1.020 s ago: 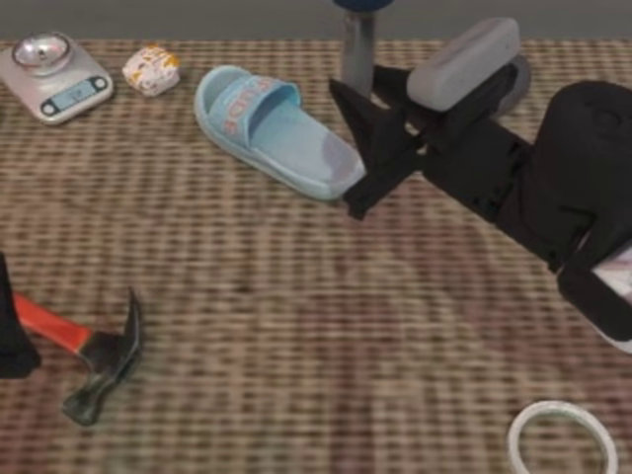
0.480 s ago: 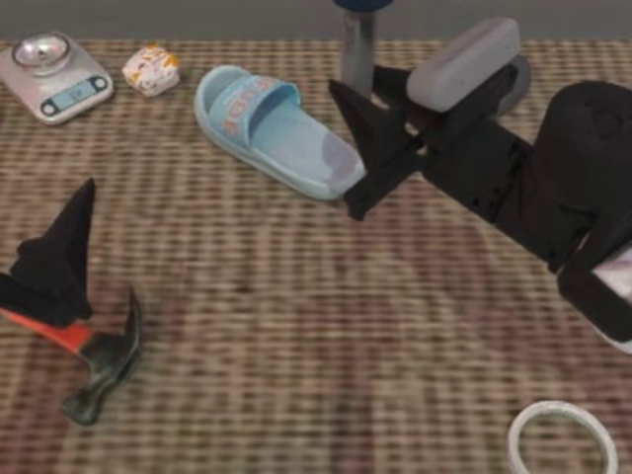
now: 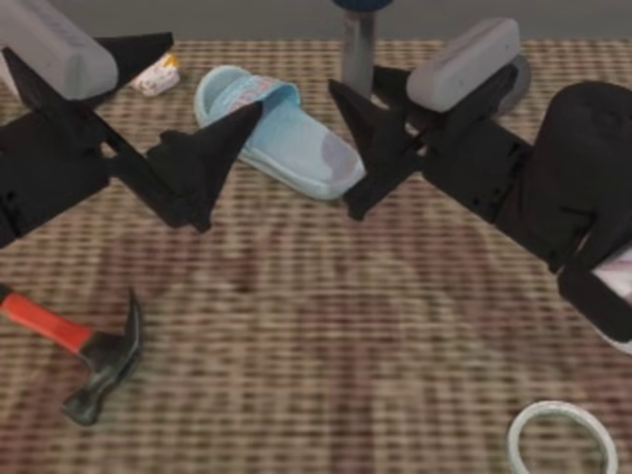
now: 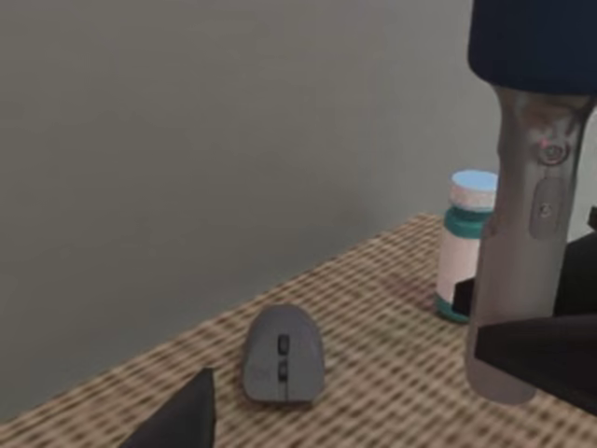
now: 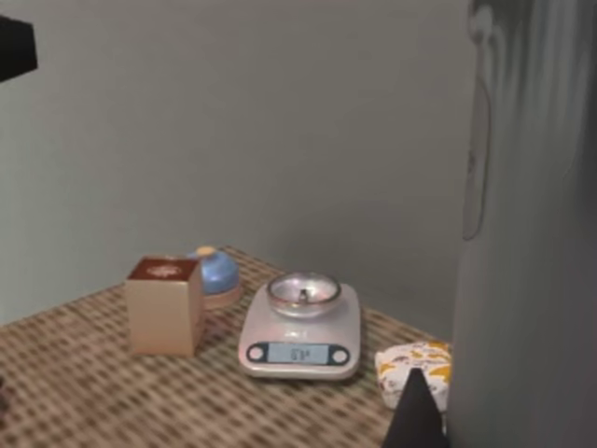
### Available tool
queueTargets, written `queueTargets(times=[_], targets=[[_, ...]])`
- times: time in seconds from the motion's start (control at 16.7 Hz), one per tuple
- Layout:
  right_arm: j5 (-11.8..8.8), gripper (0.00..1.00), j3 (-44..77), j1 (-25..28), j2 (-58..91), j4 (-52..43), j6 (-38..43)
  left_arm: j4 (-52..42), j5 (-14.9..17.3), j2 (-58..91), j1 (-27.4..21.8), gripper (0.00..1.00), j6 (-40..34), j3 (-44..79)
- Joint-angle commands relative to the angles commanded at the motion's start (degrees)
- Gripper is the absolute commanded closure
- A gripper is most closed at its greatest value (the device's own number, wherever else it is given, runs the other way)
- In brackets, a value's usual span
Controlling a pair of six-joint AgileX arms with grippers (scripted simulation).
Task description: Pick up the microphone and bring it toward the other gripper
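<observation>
The woven table (image 3: 326, 326) fills the top view. My right arm (image 3: 553, 188) reaches in from the right side toward the far edge, and its gripper (image 3: 370, 148) is clenched on the microphone (image 3: 356, 44), which stands upright near the middle of the far edge — grey handle between the black fingers, dark-blue head above and cut off by the frame. In the left wrist view the same microphone (image 4: 532, 196) rises with its head up and the right gripper's black finger across its lower end; in the right wrist view its grey handle (image 5: 527, 224) fills one side.

My left arm (image 3: 44, 168) comes in from the upper left, and its gripper (image 3: 202, 163) hangs above the table with its pointed fingers spread apart, holding nothing. It is near the right gripper yet clear of the microphone.

A light-blue slide sandal (image 3: 286, 133) lies between the two grippers, one left fingertip overlapping its strap in the top view. A red-handled hammer (image 3: 89, 351) lies at the left front. A white ring (image 3: 563, 439) sits at the right front corner. A kitchen scale (image 5: 300, 327), a brown box (image 5: 165, 306), a blue bell (image 5: 213, 273) and a small wrapped item (image 5: 415, 369) show in the right wrist view — a grey computer mouse (image 4: 283, 355) and a white-capped teal bottle (image 4: 466, 243) in the left wrist view.
</observation>
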Motion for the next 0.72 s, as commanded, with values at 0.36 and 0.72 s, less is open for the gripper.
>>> queueTargets(times=[0.36,0.72], targets=[[0.0,1.0,0.0,0.0,0.0,0.0,0.0,3.1,3.8,7.7,-2.7,0.0,0.0,4.5],[0.0,1.0,0.0,0.0,0.0,0.0,0.0,3.7,2.7,9.8,-3.7,0.0,-0.1,6.3]])
